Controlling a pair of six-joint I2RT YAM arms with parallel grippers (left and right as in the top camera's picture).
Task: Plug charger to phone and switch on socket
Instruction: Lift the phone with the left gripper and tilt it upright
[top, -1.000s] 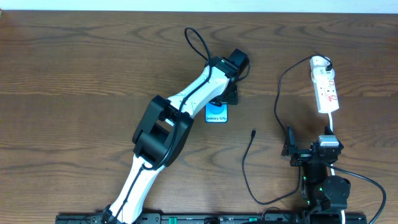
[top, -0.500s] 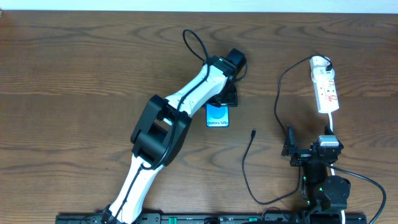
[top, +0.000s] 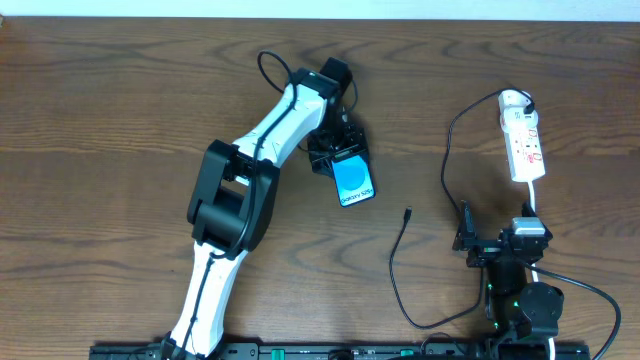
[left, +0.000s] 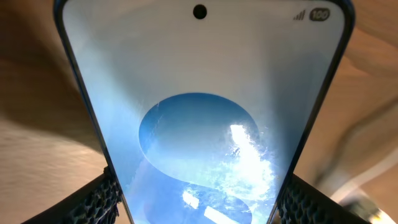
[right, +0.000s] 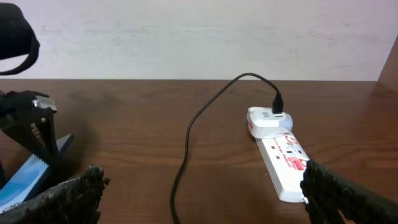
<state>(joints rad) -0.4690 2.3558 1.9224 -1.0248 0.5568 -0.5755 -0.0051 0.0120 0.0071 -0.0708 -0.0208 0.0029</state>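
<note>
A brown wooden table (top: 120, 100) meets a pale, perhaps plastered, wall (right: 186, 37) at its far edge.

We note the left hand (top: 339, 157) clamped on the far end of the phone (top: 355, 181), screen up, askew over the desk (top: 120, 120). The charger (top: 407, 214) plug tip lies loose to its right. The adapter sits in the socket (top: 524, 142).

Charger (top: 390, 265) between phone (top: 354, 180) and socket (top: 523, 143)
</note>
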